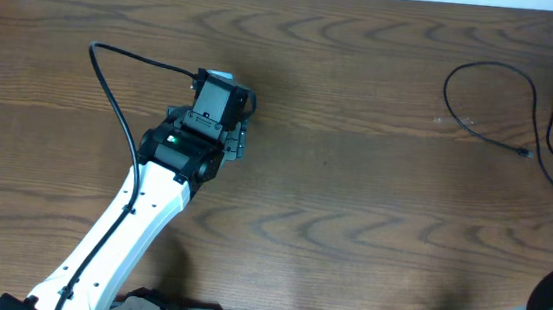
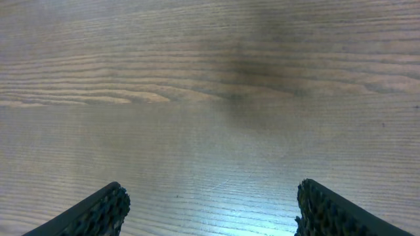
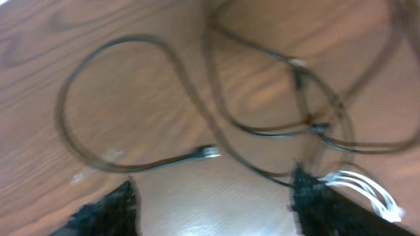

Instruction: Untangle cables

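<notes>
Left pincer [image 2: 210, 200] is spread wide over bare bench [image 1: 354, 182], nothing between the fingers, well apart from the black cable [image 1: 447, 90]. That cable lies in loose loops near the bench's far right corner, with its small plug [image 3: 209, 152] flat on the wood. The white cable [image 3: 364, 185] is bunched just beside the black one, on the side nearer the robot; too blurry to say if they touch. Right pincer [image 3: 213, 206] hangs over the black cable, fingers wide apart, gripping nothing
</notes>
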### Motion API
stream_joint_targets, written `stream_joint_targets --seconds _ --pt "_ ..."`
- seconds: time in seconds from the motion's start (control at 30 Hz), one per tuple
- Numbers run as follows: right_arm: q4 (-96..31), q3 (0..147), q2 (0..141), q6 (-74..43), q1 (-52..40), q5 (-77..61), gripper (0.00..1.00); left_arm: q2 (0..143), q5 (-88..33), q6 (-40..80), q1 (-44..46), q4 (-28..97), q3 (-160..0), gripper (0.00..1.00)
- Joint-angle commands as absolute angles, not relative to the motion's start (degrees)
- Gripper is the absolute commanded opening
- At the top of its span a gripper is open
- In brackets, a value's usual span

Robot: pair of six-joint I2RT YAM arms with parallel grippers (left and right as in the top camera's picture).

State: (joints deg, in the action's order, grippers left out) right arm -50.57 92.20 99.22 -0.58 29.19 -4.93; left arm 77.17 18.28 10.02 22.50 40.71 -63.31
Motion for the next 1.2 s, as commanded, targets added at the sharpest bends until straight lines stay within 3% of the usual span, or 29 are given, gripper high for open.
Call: stream_joint_targets --seconds 0.0,0.07,0.2,0.53,0.93,1.17 --pt "-50.39 92.88 102.19 4.03 24.4 -6.57 0.83 77.49 18.46 9.23 22.24 40.93 -62.98 0.83" --pt "-49.58 92.88 104.64 5.04 21.17 -6.5 0.89 77.49 18.46 9.21 22.24 40.93 -62.98 0.83" --pt "-47.88 92.88 109.16 5.04 17.87 -6.44 0.91 77.49 18.46 9.21 22.24 40.93 -62.98 0.83" --pt "-44.91 92.88 119.09 13.87 11.29 -7.92 0.91 77.49 18.46 9.21 22.24 40.93 -62.98 0.83" --pt "-42.0 92.88 124.38 14.06 8.25 -8.56 0.93 77.49 18.46 9.23 22.24 40.93 -62.98 0.83" --pt "-42.61 92.86 125.78 14.44 8.01 -8.54 0.89 77.49 18.46 9.21 22.24 40.93 -62.98 0.83"
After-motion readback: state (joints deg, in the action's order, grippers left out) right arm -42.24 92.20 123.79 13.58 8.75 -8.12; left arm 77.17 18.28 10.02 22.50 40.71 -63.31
